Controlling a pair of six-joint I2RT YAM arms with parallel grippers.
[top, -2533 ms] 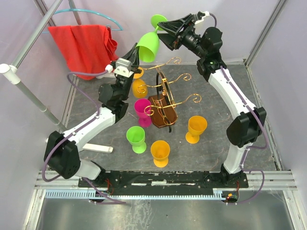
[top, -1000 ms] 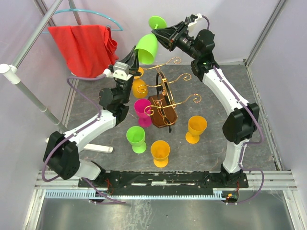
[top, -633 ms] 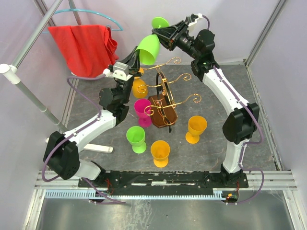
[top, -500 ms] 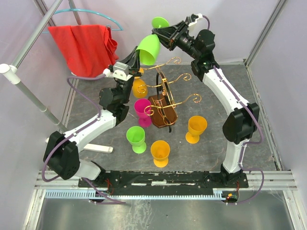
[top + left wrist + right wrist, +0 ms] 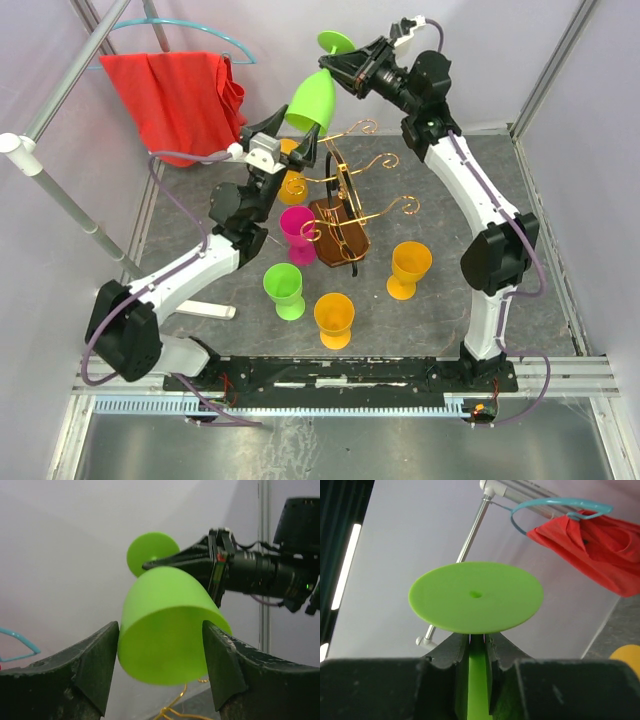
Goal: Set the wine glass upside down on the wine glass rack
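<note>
While the right gripper (image 5: 338, 66) has its 2 fingers (image 5: 445, 652) pinched nearly together on the thin stem of the green wine glass (image 5: 308, 98), just under the round foot, the glass hangs in the air, tilted. Its foot points up and toward the far wall, and its open mouth slants down toward the left arm. In the right wrist view the stem runs straight down the narrow slot between the dark pads, with the flat disc of the foot spread above them.

The left gripper (image 5: 288, 132) sits below the bowl with its jaws spread wide. From its wrist camera, 1 finger (image 5: 95, 665) stands at each side of the bowl's rim, the right one overlapping the rim's edge. Whether either pad actually presses the plastic cannot be told, and the bowl may lie just beyond the tips.

The glass is above the far-left end of the wine glass rack (image 5: 338, 232) and not on it; the gold wire arms with their curled ends lie just below and to the right of its mouth.

On the grey table (image 5: 450, 190) a pink glass (image 5: 297, 230) stands against the rack's wooden base on the left, with an orange glass (image 5: 291, 183) just behind it. Another green glass (image 5: 283, 290) and 2 more orange ones (image 5: 334, 318) (image 5: 410, 268) stand nearer the arms. A red cloth (image 5: 180, 95) hangs on a blue hanger (image 5: 225, 42) at far left.
</note>
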